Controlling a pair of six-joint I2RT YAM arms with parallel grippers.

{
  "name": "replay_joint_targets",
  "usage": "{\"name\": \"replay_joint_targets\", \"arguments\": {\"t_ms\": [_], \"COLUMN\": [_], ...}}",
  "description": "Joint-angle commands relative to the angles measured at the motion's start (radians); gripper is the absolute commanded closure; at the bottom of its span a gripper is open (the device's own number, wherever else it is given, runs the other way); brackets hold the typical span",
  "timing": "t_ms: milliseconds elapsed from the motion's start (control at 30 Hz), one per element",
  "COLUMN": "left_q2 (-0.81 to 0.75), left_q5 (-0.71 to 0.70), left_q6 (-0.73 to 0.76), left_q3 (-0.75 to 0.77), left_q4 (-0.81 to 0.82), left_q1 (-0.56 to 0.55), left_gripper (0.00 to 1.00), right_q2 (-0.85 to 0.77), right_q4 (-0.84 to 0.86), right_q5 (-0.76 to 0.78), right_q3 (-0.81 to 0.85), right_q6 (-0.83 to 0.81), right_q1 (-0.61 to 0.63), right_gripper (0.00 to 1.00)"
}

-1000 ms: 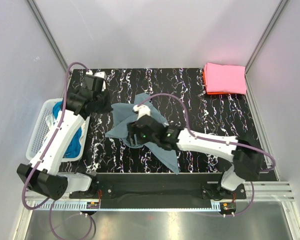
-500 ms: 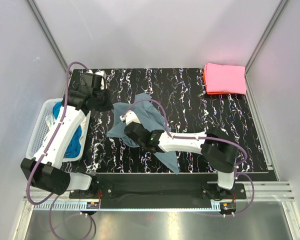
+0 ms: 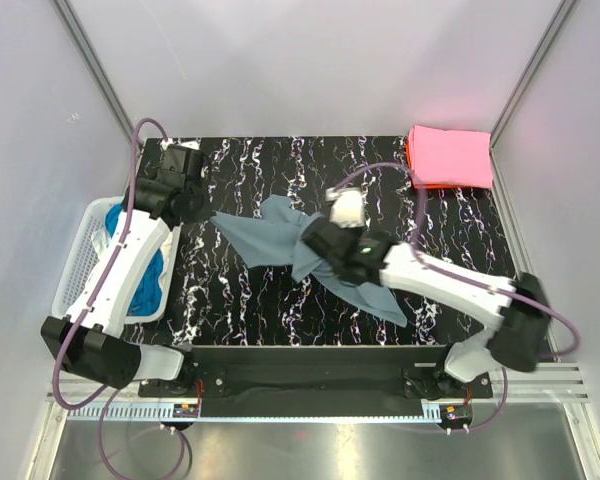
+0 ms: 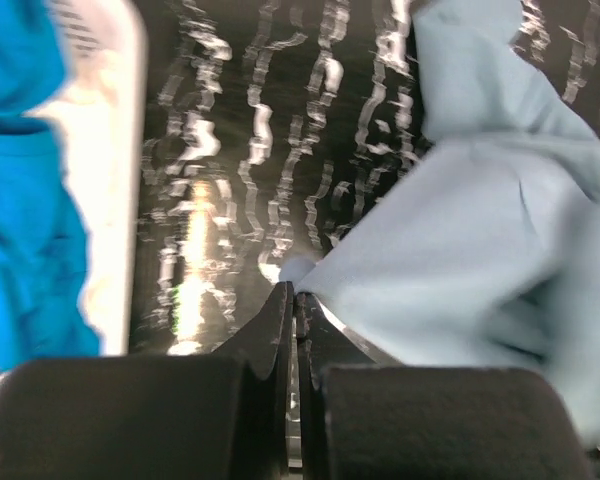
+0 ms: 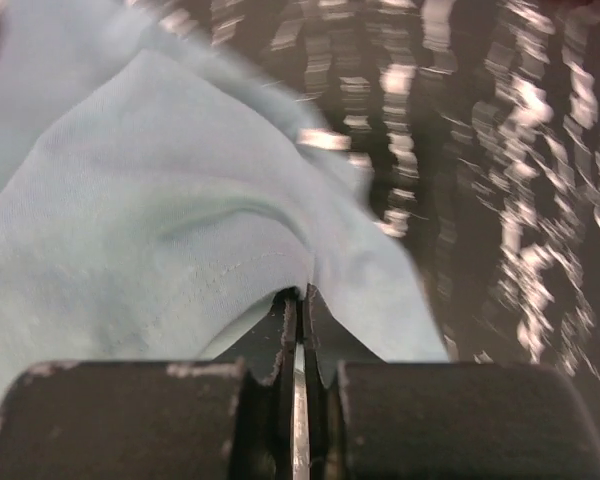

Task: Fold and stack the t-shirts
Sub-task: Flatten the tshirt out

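Note:
A dusty grey-blue t-shirt (image 3: 280, 238) lies stretched and rumpled across the middle of the black marbled table (image 3: 460, 225). My left gripper (image 3: 202, 210) is shut on the shirt's left tip; in the left wrist view the cloth (image 4: 480, 270) runs out from the pinched tips of that gripper (image 4: 296, 292). My right gripper (image 3: 315, 248) is shut on a fold near the shirt's middle, and the cloth (image 5: 160, 230) drapes over its tips (image 5: 300, 293). A folded pink t-shirt (image 3: 450, 156) lies on an orange-red one at the far right corner.
A white mesh basket (image 3: 85, 260) holding bright blue shirts (image 3: 160, 275) stands off the table's left edge, under my left arm. In the left wrist view the basket rim (image 4: 110, 180) and blue cloth (image 4: 25, 200) show at left. Grey walls enclose the table.
My right gripper has shut on the grey-blue shirt and pulled it right and back. The left gripper held its corner nearly still, so the shirt is now stretched out between them.

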Motion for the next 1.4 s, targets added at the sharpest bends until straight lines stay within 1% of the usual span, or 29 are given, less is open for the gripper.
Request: {"name": "replay_joint_targets", "arguments": {"t_ms": [0, 33, 67, 100, 167, 200, 267, 333, 400, 433, 500, 533, 567, 600, 633, 667, 767, 800, 833, 867, 900, 967, 1000, 1033, 1100, 1167, 1200, 1267, 1367], "left_q2": [-0.031, -0.038, -0.046, -0.052, -0.071, -0.081, -0.090, -0.103, -0.110, -0.118, -0.133, -0.137, -0.140, -0.144, -0.144, -0.144, -0.149, -0.153, -0.156, -0.160, -0.163, -0.161, -0.163, -0.164, -0.163, -0.160, -0.153, -0.144, -0.132], "left_q5": [-0.166, -0.181, -0.202, -0.209, -0.198, -0.184, -0.152, -0.160, -0.181, -0.181, -0.163, -0.160, -0.163, -0.166, -0.170, -0.175, -0.167, -0.152, -0.126, -0.079, -0.068, -0.069, -0.071, -0.071, -0.068, -0.075, -0.078, -0.088, -0.075], "left_q6": [0.034, 0.034, 0.034, 0.034, 0.031, 0.029, 0.023, 0.022, 0.025, 0.025, 0.023, 0.019, 0.015, 0.017, 0.018, 0.020, 0.022, 0.022, 0.026, 0.022, 0.017, 0.014, 0.014, 0.017, 0.015, 0.018, 0.017, 0.025, 0.026], "left_q3": [0.077, 0.079, 0.074, 0.073, 0.068, 0.059, 0.048, 0.043, 0.043, 0.046, 0.053, 0.057, 0.069, 0.073, 0.080, 0.089, 0.102, 0.100, 0.097, 0.082, 0.076, 0.050, 0.040, 0.033, 0.005, -0.018, -0.022, -0.030, -0.027], "left_q4": [-0.035, -0.039, -0.044, -0.051, -0.056, -0.056, -0.058, -0.068, -0.079, -0.090, -0.093, -0.098, -0.102, -0.113, -0.117, -0.124, -0.136, -0.130, -0.121, -0.110, -0.101, -0.098, -0.088, -0.087, -0.075, -0.067, -0.064, -0.061, -0.053], "left_q1": [0.001, 0.001, 0.001, 0.001, 0.001, -0.001, -0.004, -0.013, -0.024, -0.025, -0.025, -0.027, -0.028, -0.028, -0.030, -0.030, -0.030, -0.030, -0.030, -0.030, -0.031, -0.031, -0.031, -0.031, -0.031, -0.030, -0.030, -0.030, -0.025], "left_gripper": [1.00, 1.00, 1.00, 1.00, 1.00, 1.00, 1.00, 1.00, 1.00, 1.00, 1.00, 1.00, 1.00, 1.00, 1.00, 1.00, 1.00, 1.00, 1.00, 1.00, 1.00, 1.00, 1.00, 1.00, 1.00, 1.00, 1.00, 1.00, 1.00], "right_q2": [-0.201, -0.240, -0.281, -0.355, -0.415, -0.455, -0.474, -0.478, -0.477, -0.478, -0.475, -0.471, -0.467, -0.460, -0.458, -0.454, -0.448, -0.449, -0.451, -0.452, -0.445, -0.412, -0.376, -0.354, -0.294, -0.238, -0.219, -0.160, -0.072], "right_q4": [-0.262, -0.273, -0.274, -0.276, -0.289, -0.302, -0.341, -0.369, -0.388, -0.383, -0.356, -0.346, -0.327, -0.316, -0.304, -0.288, -0.258, -0.232, -0.186, -0.062, -0.026, 0.031, 0.046, 0.059, 0.098, 0.155, 0.178, 0.252, 0.333], "right_q5": [0.023, -0.004, -0.020, -0.029, -0.043, -0.041, -0.038, -0.040, -0.047, -0.076, -0.125, -0.142, -0.155, -0.182, -0.188, -0.188, -0.182, -0.229, -0.292, -0.373, -0.486, -0.567, -0.633, -0.639, -0.646, -0.643, -0.618, -0.581, -0.540], "right_q3": [-0.032, -0.045, -0.076, -0.088, -0.118, -0.118, -0.110, -0.096, -0.086, -0.087, -0.108, -0.119, -0.136, -0.145, -0.154, -0.171, -0.194, -0.197, -0.201, -0.219, -0.219, -0.192, -0.181, -0.170, -0.141, -0.121, -0.116, -0.112, -0.113], "right_q6": [0.234, 0.249, 0.252, 0.260, 0.278, 0.284, 0.288, 0.284, 0.283, 0.274, 0.268, 0.259, 0.254, 0.249, 0.237, 0.240, 0.248, 0.232, 0.141, 0.081, 0.052, -0.011, -0.042, -0.083, -0.120, -0.166, -0.186, -0.272, -0.376], "right_q1": [-0.079, -0.095, -0.108, -0.143, -0.177, -0.219, -0.260, -0.305, -0.319, -0.325, -0.328, -0.329, -0.334, -0.336, -0.339, -0.342, -0.351, -0.352, -0.352, -0.352, -0.352, -0.348, -0.337, -0.325, -0.304, -0.245, -0.213, -0.100, -0.006], "right_gripper": [0.96, 0.97, 1.00, 1.00, 1.00, 1.00, 1.00, 1.00, 1.00, 0.92, 0.83, 0.73, 0.72, 0.78, 0.87, 1.00, 1.00, 1.00, 0.99, 0.90, 0.86, 0.75, 0.65, 0.61, 0.57, 0.56, 0.55, 0.50, 0.46]}}
